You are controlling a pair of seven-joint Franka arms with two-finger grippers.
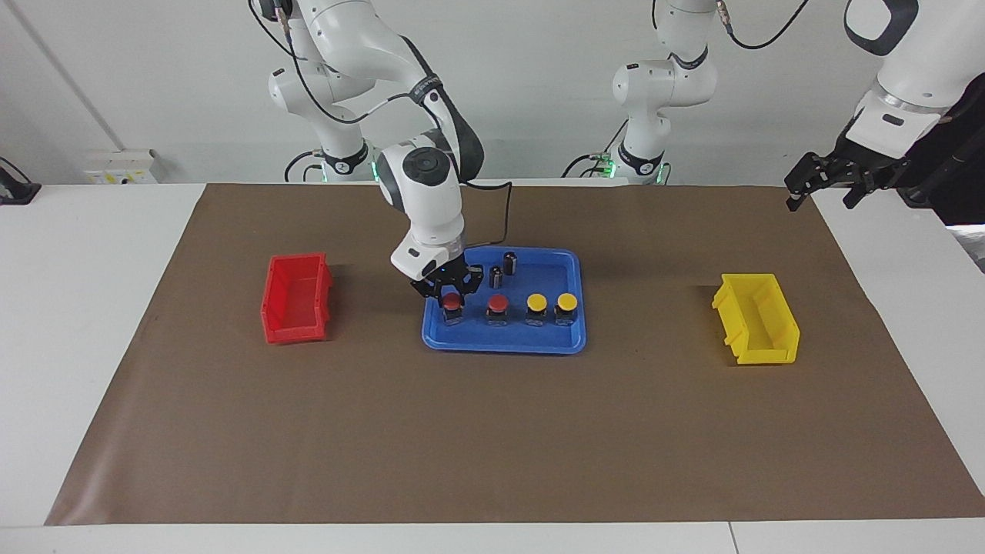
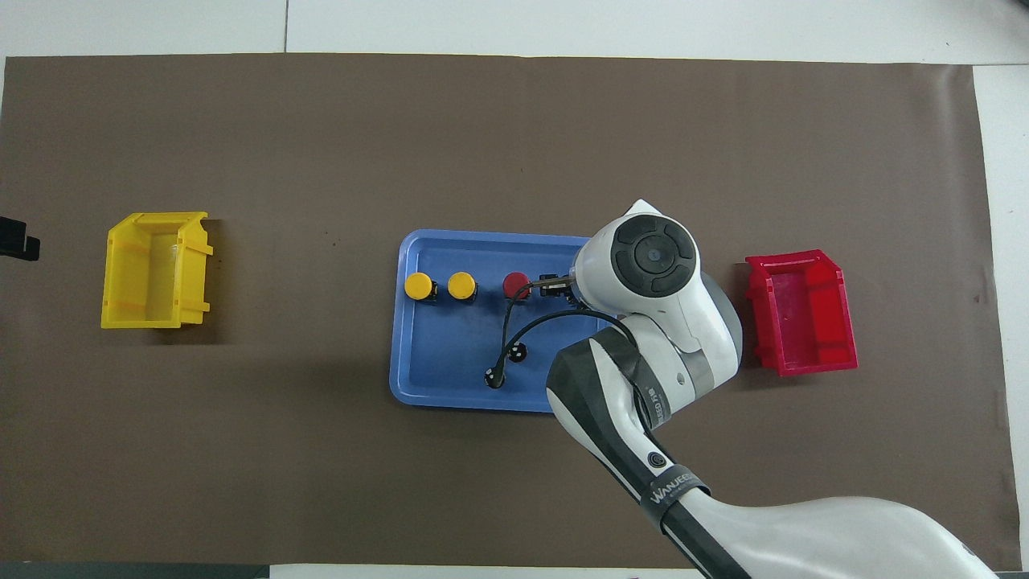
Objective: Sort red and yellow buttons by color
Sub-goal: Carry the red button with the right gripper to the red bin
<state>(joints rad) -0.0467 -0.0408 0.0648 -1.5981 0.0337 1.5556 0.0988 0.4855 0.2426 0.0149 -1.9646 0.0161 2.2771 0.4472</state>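
Item, first pick: right gripper clamped on the end red button in the blue tray; next, lift toward red bin; left gripper idle, unclenched.

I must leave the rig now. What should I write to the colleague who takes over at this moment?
Right gripper: down in the blue tray, jaws shut on the end red button, the one toward the right arm's end; not lifted yet.
Left gripper: open, waiting in the air at the left arm's end, holding nothing.
Other red button and two yellow buttons stand in the same row in the tray.
Red bin and yellow bin: no buttons inside.
Done: nothing sorted.
Left: all four buttons; the two dark cylinders probably stay.
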